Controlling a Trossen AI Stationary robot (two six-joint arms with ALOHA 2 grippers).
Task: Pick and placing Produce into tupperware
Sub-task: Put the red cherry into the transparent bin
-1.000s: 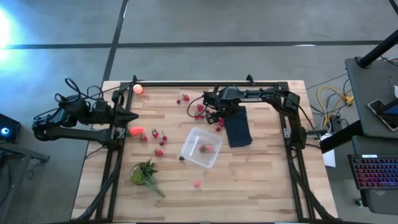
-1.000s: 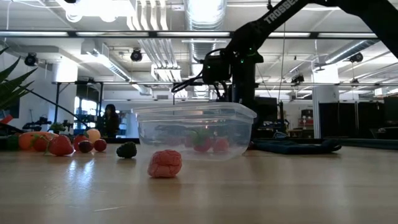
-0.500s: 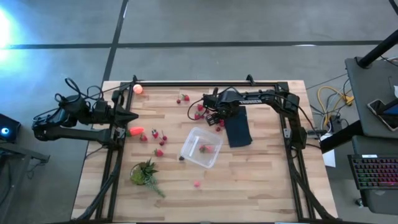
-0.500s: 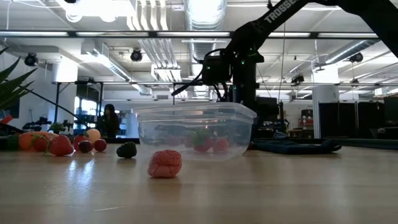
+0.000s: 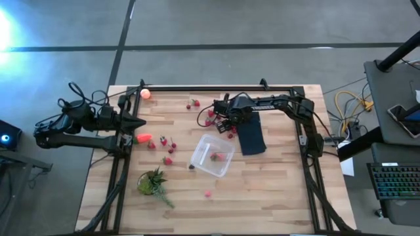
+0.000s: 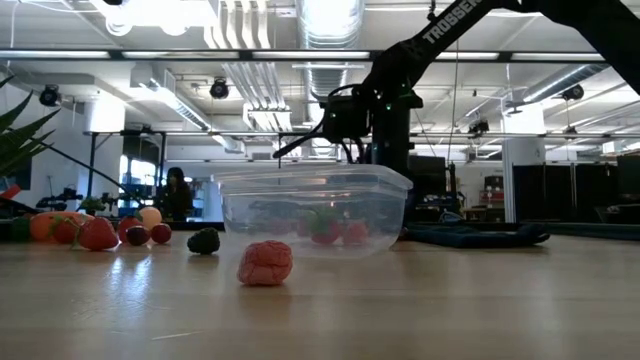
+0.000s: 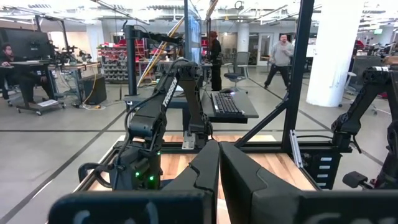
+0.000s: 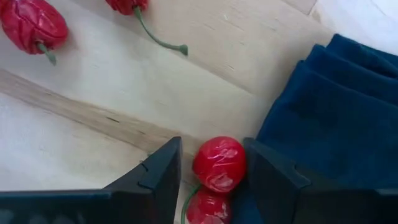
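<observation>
The clear tupperware (image 5: 212, 156) sits mid-table with a couple of red berries (image 5: 220, 157) inside; the low view shows its wall (image 6: 315, 210). More red berries (image 5: 167, 145) lie scattered on the wood. The elongated orange-red piece (image 5: 144, 138) and the peach ball (image 5: 145, 93) lie on the left side. My right gripper (image 5: 227, 124) is low and open beside the navy cloth (image 5: 251, 137). Its fingers (image 8: 158, 171) stand on either side of a red berry (image 8: 219, 163), with a second berry (image 8: 208, 208) just behind it. My left gripper (image 7: 219, 168) is shut and waits at the table's left edge. My right gripper comes down from above around the red berry (image 8: 219, 163), which rests on the table against the cloth's edge. One finger (image 8: 267, 177) is right beside the berry; I cannot tell whether it touches. A gap shows on the other side.
The green leafy bunch (image 5: 152, 181) lies near the left front. A lone pink-red piece (image 5: 208, 193) lies in front of the tupperware, large in the low view (image 6: 265, 263). The black frame rails (image 5: 216, 88) border the table. People stand in the room beyond.
My right gripper has sunk a little lower over the berries by the cloth's corner. Nothing on the table has moved.
</observation>
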